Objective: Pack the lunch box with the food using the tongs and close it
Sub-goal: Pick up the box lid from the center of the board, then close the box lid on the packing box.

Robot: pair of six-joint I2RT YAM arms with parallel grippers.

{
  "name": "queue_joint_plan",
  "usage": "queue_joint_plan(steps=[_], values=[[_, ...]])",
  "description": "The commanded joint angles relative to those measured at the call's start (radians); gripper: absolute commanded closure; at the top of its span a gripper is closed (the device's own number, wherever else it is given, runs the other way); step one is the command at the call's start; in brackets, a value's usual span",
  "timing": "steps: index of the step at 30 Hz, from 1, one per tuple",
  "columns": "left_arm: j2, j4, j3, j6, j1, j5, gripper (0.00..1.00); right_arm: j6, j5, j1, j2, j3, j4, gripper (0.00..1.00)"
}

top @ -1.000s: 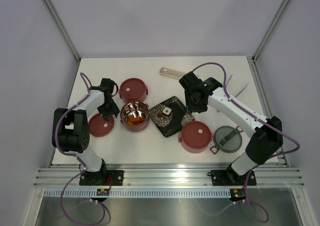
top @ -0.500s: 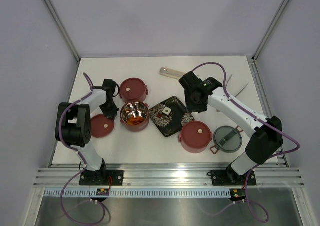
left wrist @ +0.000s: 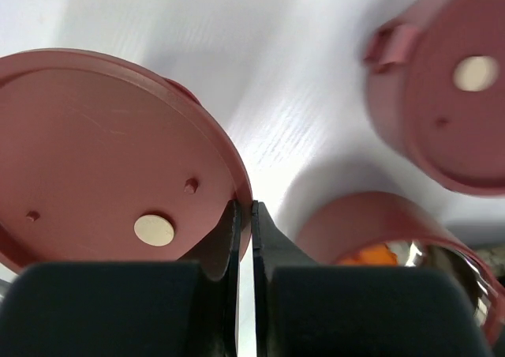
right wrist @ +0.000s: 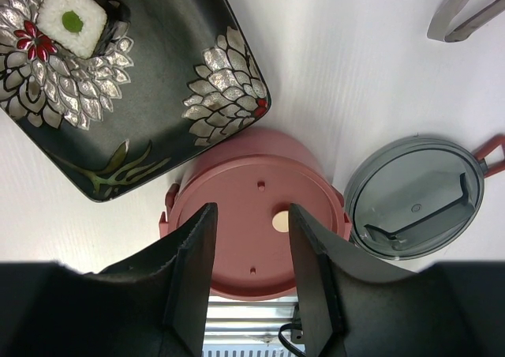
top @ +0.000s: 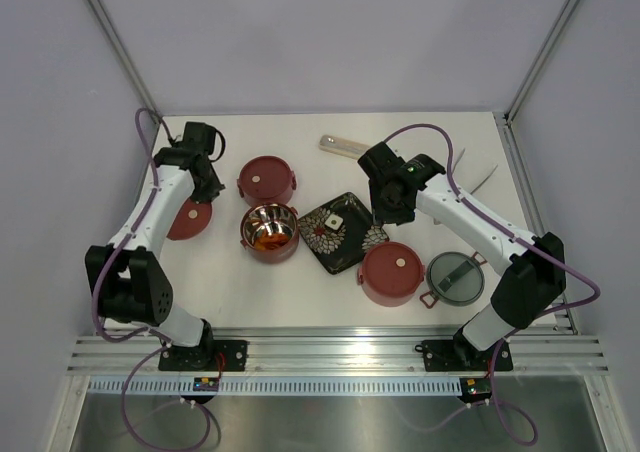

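Note:
My left gripper (left wrist: 243,208) is shut on the rim of a flat dark-red disc lid (left wrist: 102,152), which hangs over the table's left side (top: 186,220). To its right stand the lunch box bowls. One open bowl (top: 269,233) holds orange food (left wrist: 368,255). A lidded bowl (top: 267,179) stands behind it, and another lidded one (top: 391,272) is at the front right. My right gripper (right wrist: 251,254) is open and empty above that front bowl (right wrist: 256,215), beside the plate. The grey top lid (right wrist: 414,199) lies right of that bowl. The tongs (right wrist: 467,9) lie at the far right.
A black flower-patterned plate (top: 345,247) lies in the middle with a small white square (right wrist: 72,17) on it. A long translucent case (top: 345,146) lies at the back. Metal frame posts stand at the back corners, and a rail runs along the near edge.
My left gripper has shut on the lid's rim. It has carried the lid from beside the open bowl back and to the left. The right arm has not moved.

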Motion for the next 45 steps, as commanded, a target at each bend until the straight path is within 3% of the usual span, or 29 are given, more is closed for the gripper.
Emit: queue_joint_plan(steps=[1, 8, 19, 31, 45], values=[[-0.074, -0.076, 0.144, 0.099, -0.043, -0.014, 1.0, 0.0, 0.026, 0.009, -0.01, 0.031, 0.016, 0.51], [-0.013, -0.202, 0.29, 0.102, -0.242, 0.1, 1.0, -0.003, 0.033, -0.036, -0.016, 0.034, 0.015, 0.51], [0.079, -0.164, 0.283, 0.018, -0.455, 0.131, 1.0, -0.008, 0.02, -0.154, -0.103, -0.014, 0.008, 0.5], [0.156, -0.124, 0.274, -0.011, -0.526, 0.14, 1.0, 0.001, 0.014, -0.175, -0.134, -0.032, 0.003, 0.5], [0.171, -0.044, 0.163, -0.024, -0.555, 0.18, 1.0, 0.001, 0.012, -0.182, -0.133, -0.035, 0.005, 0.5]])
